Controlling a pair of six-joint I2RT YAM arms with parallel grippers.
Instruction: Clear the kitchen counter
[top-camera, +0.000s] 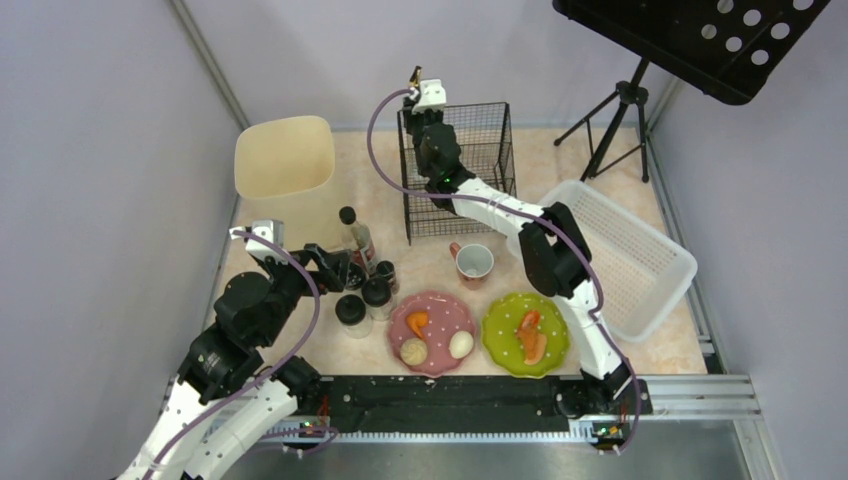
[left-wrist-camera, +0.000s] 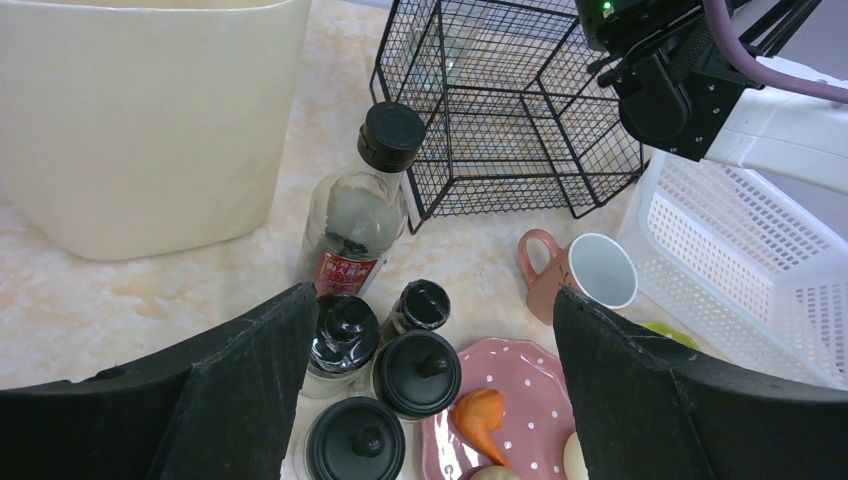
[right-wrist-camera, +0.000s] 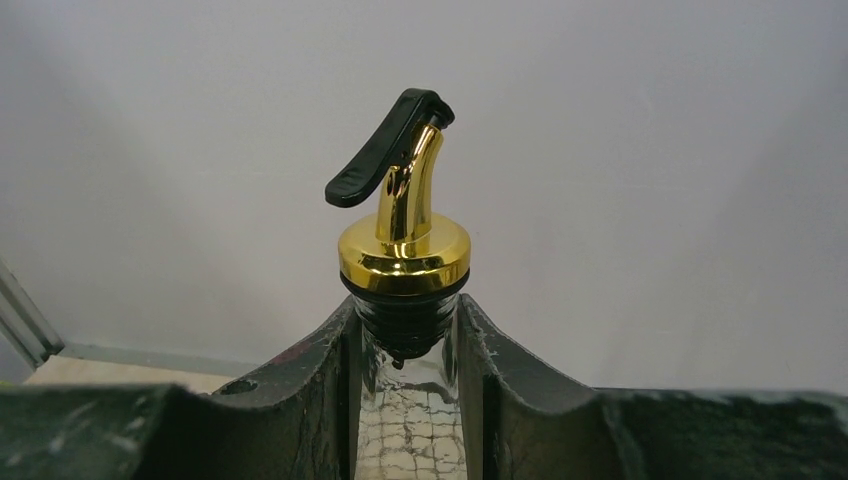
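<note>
Clamping the neck of a glass pourer bottle (right-wrist-camera: 405, 425), the right gripper (right-wrist-camera: 405, 335) is partly closed. Its fingers are pressed against the glass on either side, just below the gold spout (right-wrist-camera: 405, 250) and its black flip cap. In the top view the bottle is held raised at the rear left corner of a black wire basket (top-camera: 480, 150).

The left gripper (left-wrist-camera: 435, 300) is held wide open, and nothing is grasped between its fingers. It is poised over a cluster of black-lidded jars (left-wrist-camera: 416, 372). A clear sauce bottle (left-wrist-camera: 358, 215) with a black cap and red label is seen just behind them.

All of this is borne by the kitchen counter (top-camera: 425, 268), a beige-pink marbled surface stretching ahead of both arm bases. A cream bin (top-camera: 284, 155) is placed at its far left and a white plastic basket (top-camera: 620, 250) at its right. A pink mug (top-camera: 473, 262) is set between the wire basket and two dotted plates near the front. On the pink plate (top-camera: 440, 303) an orange piece and two pale round items are seen. Orange-red pieces are carried on the green plate (top-camera: 500, 335).
</note>
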